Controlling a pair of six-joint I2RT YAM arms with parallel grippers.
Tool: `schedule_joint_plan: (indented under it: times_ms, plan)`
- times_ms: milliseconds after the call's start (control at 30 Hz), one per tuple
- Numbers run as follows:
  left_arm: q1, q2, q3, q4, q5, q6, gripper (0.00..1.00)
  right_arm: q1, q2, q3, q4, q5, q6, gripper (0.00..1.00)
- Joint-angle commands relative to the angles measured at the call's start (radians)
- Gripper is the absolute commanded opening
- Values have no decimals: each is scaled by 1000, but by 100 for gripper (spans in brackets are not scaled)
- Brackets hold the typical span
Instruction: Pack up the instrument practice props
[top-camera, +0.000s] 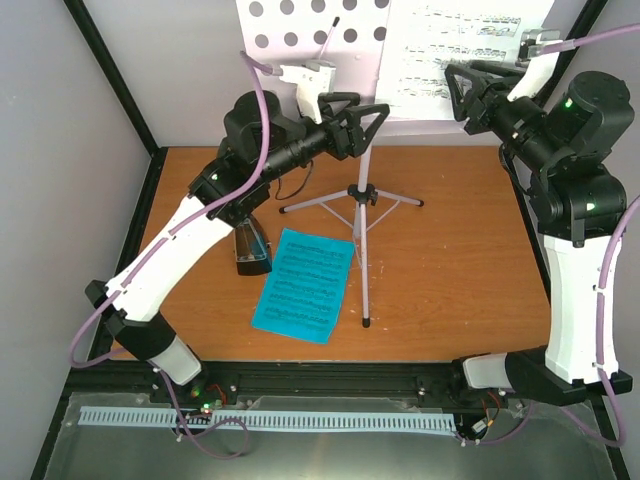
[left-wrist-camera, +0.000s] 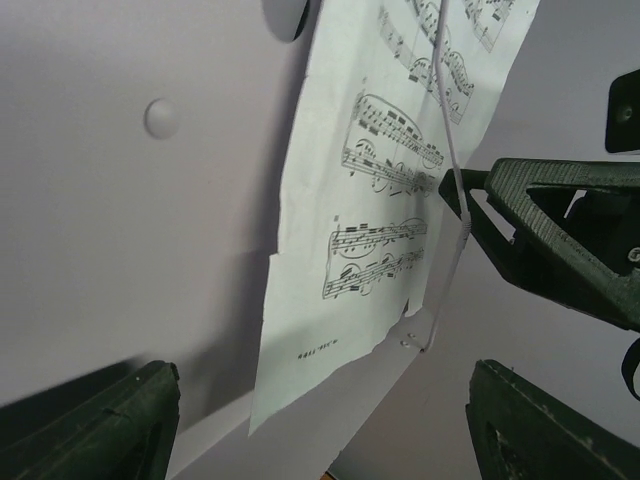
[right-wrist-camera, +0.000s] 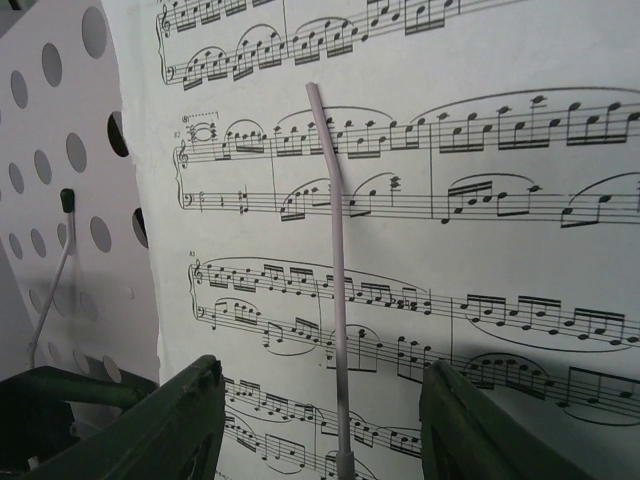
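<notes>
At the back, on the white perforated desk (top-camera: 300, 25) of the silver tripod music stand (top-camera: 363, 260): white printed sheet music (right-wrist-camera: 480, 200), upright. Right before its lower half, the right gripper (right-wrist-camera: 320, 400), jaws parted, clamping nothing, straddling the desk's thin wire page holder (right-wrist-camera: 338, 280). Near the page's left edge, the left gripper (left-wrist-camera: 320, 420), spread wide, empty. Down on the wooden table (top-camera: 450, 250): teal sheet music, small black pyramid metronome (top-camera: 250, 250) just beside it.

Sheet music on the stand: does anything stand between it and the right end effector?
Yes. A thin retaining wire lies across the front of the sheet music, running top to bottom through the gap between the open fingers of the right end effector. Nothing else visible is in the way.
</notes>
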Motion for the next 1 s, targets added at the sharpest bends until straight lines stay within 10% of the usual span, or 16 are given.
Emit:
schedule_joint_plan:
  times_ms: [0, 967]
  plan:
    - [-5, 23, 42, 3, -19, -40, 79, -7, 4, 28, -8, -26, -14, 51]
    - [-4, 133, 120, 101, 210, -41, 45, -7, 4, -2, 28, -65, 0, 41]
